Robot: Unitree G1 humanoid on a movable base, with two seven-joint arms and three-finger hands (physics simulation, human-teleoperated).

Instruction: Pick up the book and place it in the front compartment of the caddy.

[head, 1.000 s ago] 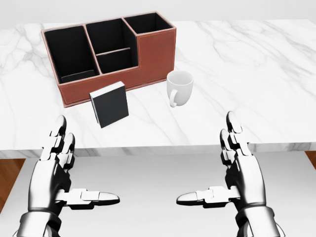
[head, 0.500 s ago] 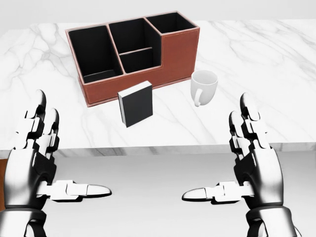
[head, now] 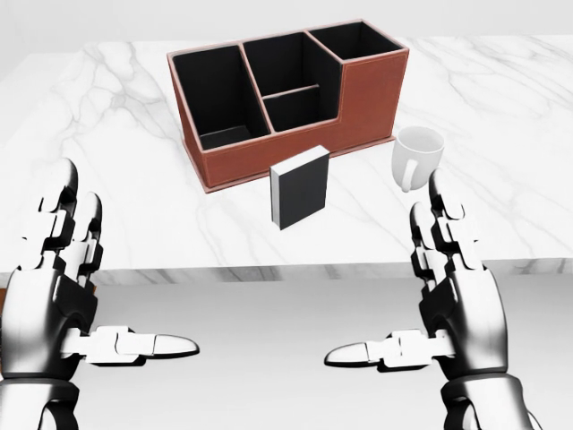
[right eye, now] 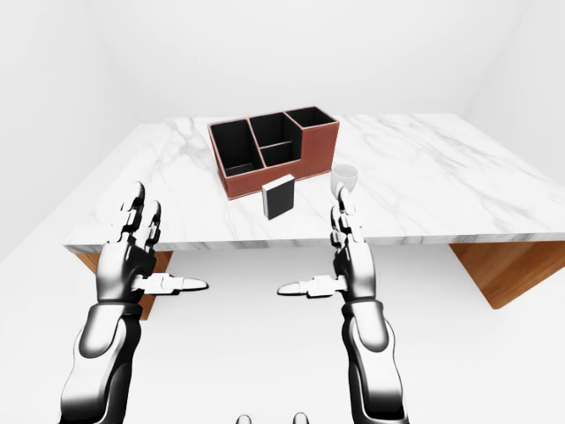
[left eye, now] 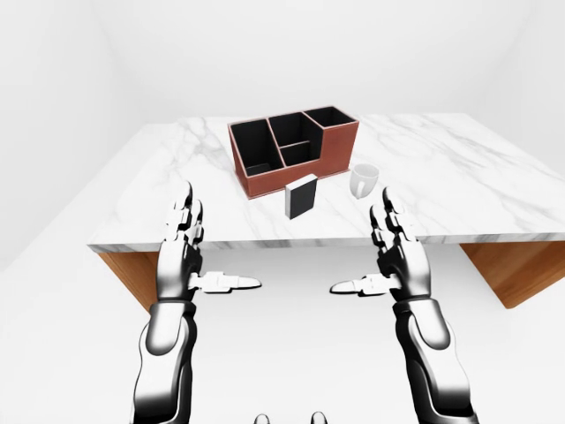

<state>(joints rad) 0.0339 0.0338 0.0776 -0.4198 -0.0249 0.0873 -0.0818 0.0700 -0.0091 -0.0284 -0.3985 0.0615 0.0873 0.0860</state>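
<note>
A black book [head: 301, 187] with white page edges stands upright on the marble table [head: 125, 188], just below the brown caddy [head: 286, 94] in the head view. The caddy has several dark compartments, and its low long wall faces the book. My left hand [head: 94, 296] is open at the lower left, off the table's near edge, thumb pointing right. My right hand [head: 421, 300] is open at the lower right, thumb pointing left, its fingertips just below the mug. Neither hand touches anything.
A white mug [head: 417, 156] stands to the right of the book, close to the caddy's right end. The table's near edge [head: 269, 271] runs across the head view above my thumbs. Wooden table supports [left eye: 508, 269] show under both ends.
The whole picture has shifted right: caddy, book and mug now sit further right in the head view, so the camera has moved. Both hands stay open, in much the same pose.
</note>
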